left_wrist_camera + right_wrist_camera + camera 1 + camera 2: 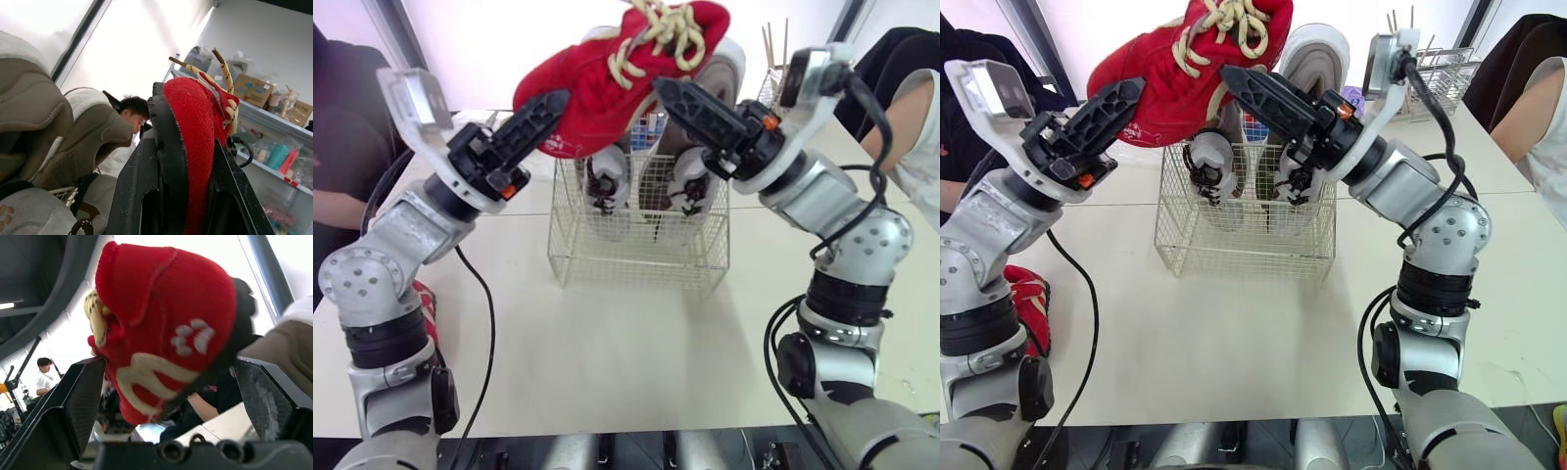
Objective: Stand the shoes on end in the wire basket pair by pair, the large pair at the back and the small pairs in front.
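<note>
Currently, in the head views, my left gripper (548, 106) is clenched on the red shoe (607, 83) above the wire basket (636, 257), which holds pale shoes (607, 181) on end. Left wrist view: fingers (161, 147) squeeze the shoe. Right wrist view: my right gripper (168, 369) is spread, with the shoe between its fingers.

White table (607, 343) beneath a bright window (489, 44).

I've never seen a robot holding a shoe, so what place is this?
Probably a robot lab or workshop: a pale table with a wire basket, shelves of boxes and supplies, people beside it.
</note>
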You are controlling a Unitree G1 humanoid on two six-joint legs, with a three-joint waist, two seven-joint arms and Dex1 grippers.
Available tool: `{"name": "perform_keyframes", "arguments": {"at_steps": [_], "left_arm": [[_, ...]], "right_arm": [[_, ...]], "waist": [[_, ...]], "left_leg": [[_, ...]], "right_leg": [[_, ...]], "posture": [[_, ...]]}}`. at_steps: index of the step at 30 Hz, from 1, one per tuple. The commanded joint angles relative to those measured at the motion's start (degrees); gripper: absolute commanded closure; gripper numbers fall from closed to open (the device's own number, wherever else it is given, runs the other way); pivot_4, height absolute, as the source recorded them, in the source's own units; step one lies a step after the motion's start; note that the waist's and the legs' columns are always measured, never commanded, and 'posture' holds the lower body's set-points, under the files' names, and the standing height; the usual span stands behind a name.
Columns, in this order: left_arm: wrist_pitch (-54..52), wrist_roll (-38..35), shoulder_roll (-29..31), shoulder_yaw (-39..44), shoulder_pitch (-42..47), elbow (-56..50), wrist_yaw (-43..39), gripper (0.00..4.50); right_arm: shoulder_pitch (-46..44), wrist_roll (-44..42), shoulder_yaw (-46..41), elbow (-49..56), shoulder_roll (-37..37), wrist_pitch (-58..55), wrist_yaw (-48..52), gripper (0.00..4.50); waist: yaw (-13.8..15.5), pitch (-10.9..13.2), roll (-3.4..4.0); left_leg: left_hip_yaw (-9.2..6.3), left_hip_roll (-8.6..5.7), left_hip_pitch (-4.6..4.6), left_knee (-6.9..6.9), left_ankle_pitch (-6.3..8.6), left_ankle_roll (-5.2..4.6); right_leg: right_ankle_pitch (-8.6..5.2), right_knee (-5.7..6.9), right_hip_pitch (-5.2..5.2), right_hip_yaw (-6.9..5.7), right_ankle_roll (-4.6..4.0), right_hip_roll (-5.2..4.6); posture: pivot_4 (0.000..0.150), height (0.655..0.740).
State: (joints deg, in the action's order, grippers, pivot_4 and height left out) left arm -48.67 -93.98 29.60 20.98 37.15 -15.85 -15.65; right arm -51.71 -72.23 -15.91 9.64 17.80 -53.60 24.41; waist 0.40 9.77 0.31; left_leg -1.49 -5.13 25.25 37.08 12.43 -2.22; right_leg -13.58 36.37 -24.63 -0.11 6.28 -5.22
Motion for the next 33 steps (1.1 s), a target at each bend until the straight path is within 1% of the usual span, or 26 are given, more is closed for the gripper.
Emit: {"name": "perform_keyframes", "arguments": {"at_steps": [1,5,6,8,9,10,13,15,18,20,21,22,26,27,29,30,33], "left_arm": [[1.0,-0.1,0.2,-0.8,-0.5,-2.4,0.0,4.23],[1.7,0.6,0.2,-1.3,-1.6,-2.9,-0.2,4.23],[1.9,0.7,0.1,-1.4,-1.8,-3.0,-0.1,4.23],[2.2,0.7,-0.1,-1.7,-2.1,-3.4,0.1,4.23],[2.4,0.8,-0.2,-1.8,-2.2,-3.6,0.2,4.23],[2.6,0.9,-0.3,-2.0,-2.4,-3.9,0.3,4.23],[3.0,1.7,-0.3,-2.8,-3.1,-4.5,0.6,4.23],[2.7,2.4,0.1,-3.5,-3.7,-5.2,0.6,4.23],[0.8,2.7,2.3,-4.8,-5.0,-5.7,0.8,4.23],[0.1,2.4,3.8,-4.9,-5.8,-5.9,0.3,3.18],[-0.3,1.8,4.9,-4.5,-6.3,-5.9,-0.1,2.83],[-0.7,1.4,6.1,-4.0,-6.7,-6.0,-0.5,2.39],[-2.0,2.5,11.8,-1.1,-9.0,-6.3,-4.0,0.27],[-2.5,2.9,13.5,-0.2,-9.9,-6.3,-5.3,0.05],[-3.3,4.4,17.1,1.5,-12.0,-6.3,-7.9,0.05],[-3.8,5.3,19.2,3.0,-13.4,-6.1,-9.8,0.05],[-4.1,7.2,23.4,6.3,-16.3,-5.1,-13.2,0.05]], "right_arm": [[-3.1,0.1,0.7,-0.2,-0.9,2.6,1.0,0.05],[-3.9,0.5,1.7,-1.2,-1.5,3.7,2.3,0.05],[-4.1,0.7,1.9,-1.5,-1.6,4.0,2.5,0.27],[-4.3,1.0,2.0,-2.0,-1.8,4.4,2.8,0.88],[-4.4,1.0,2.1,-2.1,-1.8,4.6,2.9,1.25],[-4.5,1.0,2.1,-2.2,-1.8,4.6,3.1,1.84],[-4.9,0.7,2.0,-2.4,-1.8,4.7,3.4,3.36],[-5.1,0.7,1.9,-2.7,-1.6,4.7,3.5,4.02],[-5.5,1.3,1.9,-2.8,-0.6,4.4,3.2,4.06],[-5.8,1.8,2.0,-3.0,0.5,4.0,3.6,4.06],[-5.9,2.2,2.2,-3.1,1.6,3.6,4.3,4.06],[-6.1,2.7,2.5,-3.1,2.8,3.2,5.3,4.06],[-7.2,4.7,4.1,-2.9,8.6,1.2,9.8,4.06],[-7.5,6.1,4.9,-3.0,11.0,0.9,12.4,4.06],[-8.0,10.6,7.6,-3.6,17.2,1.5,19.3,4.06],[-7.9,14.7,10.0,-4.2,21.8,3.5,25.0,4.06],[-7.9,25.3,16.2,-6.2,31.6,11.0,38.7,4.06]], "waist": [[-0.1,0.0,0.0],[-0.1,0.0,0.0],[-0.1,0.0,0.0],[-0.1,0.0,0.0],[-0.1,0.0,0.0],[-0.1,0.0,0.0],[-0.1,0.0,0.0],[-0.1,0.0,0.0],[-0.2,0.0,0.0],[-0.2,0.0,0.01],[-0.2,0.0,0.01],[-0.1,0.0,0.01],[-0.3,0.0,0.01],[-0.3,0.0,0.01],[-0.4,0.0,0.03],[-0.4,0.0,0.04],[-0.2,0.0,0.05]], "left_leg": [[0.0,0.0,0.0,-0.01,0.0,0.0],[0.0,0.0,0.0,-0.02,0.0,-0.01],[0.0,0.0,0.0,-0.01,0.0,0.0],[0.0,0.0,0.0,-0.02,0.0,-0.01],[0.0,0.0,0.0,-0.02,0.0,-0.01],[0.0,0.0,0.0,-0.02,0.0,-0.01],[0.0,0.0,0.0,-0.02,0.01,-0.01],[0.0,0.0,0.0,-0.03,0.02,-0.02],[0.0,0.0,0.0,-0.03,0.05,-0.08],[0.0,0.0,0.0,-0.04,0.05,-0.08],[0.0,0.0,0.0,-0.06,0.05,-0.07],[-0.01,0.0,0.0,-0.05,0.05,-0.08],[-0.01,0.01,0.01,-0.07,0.2,-0.32],[-0.01,0.02,0.0,-0.09,0.2,-0.33],[-0.01,0.02,0.0,-0.11,0.21,-0.33],[-0.01,0.02,0.01,-0.11,0.22,-0.34],[0.0,0.02,0.02,-0.12,0.27,-0.4]], "right_leg": [[0.0,0.0,-0.01,0.0,0.0,0.01],[0.0,0.0,-0.01,0.0,0.0,0.01],[0.0,0.0,-0.01,0.0,0.0,0.01],[0.0,0.0,-0.01,-0.01,0.0,0.01],[0.0,0.0,-0.01,0.0,0.0,0.01],[0.0,0.0,-0.01,0.0,0.0,0.01],[0.0,-0.01,-0.01,0.0,0.0,0.01],[0.0,-0.01,-0.01,0.0,0.0,0.01],[0.0,-0.01,-0.01,0.0,0.0,0.01],[0.0,-0.01,-0.02,0.0,-0.01,0.01],[0.0,-0.01,-0.02,0.01,-0.01,0.0],[-0.01,-0.01,-0.03,0.0,-0.01,0.0],[-0.01,-0.02,-0.04,-0.01,-0.02,0.01],[-0.02,-0.04,-0.05,-0.01,-0.02,0.01],[-0.04,-0.08,-0.04,0.0,-0.07,0.01],[-0.13,-0.1,-0.05,-0.01,-0.23,0.0],[-0.15,-0.23,-0.03,-0.03,-0.27,-0.02]], "posture": [[0.15,0.74],[0.15,0.74],[0.15,0.74],[0.15,0.74],[0.15,0.74],[0.15,0.74],[0.15,0.74],[0.15,0.74],[0.15,0.74],[0.15,0.74],[0.15,0.74],[0.15,0.74],[0.15,0.74],[0.15,0.74],[0.15,0.74],[0.15,0.74],[0.15,0.74]]}}
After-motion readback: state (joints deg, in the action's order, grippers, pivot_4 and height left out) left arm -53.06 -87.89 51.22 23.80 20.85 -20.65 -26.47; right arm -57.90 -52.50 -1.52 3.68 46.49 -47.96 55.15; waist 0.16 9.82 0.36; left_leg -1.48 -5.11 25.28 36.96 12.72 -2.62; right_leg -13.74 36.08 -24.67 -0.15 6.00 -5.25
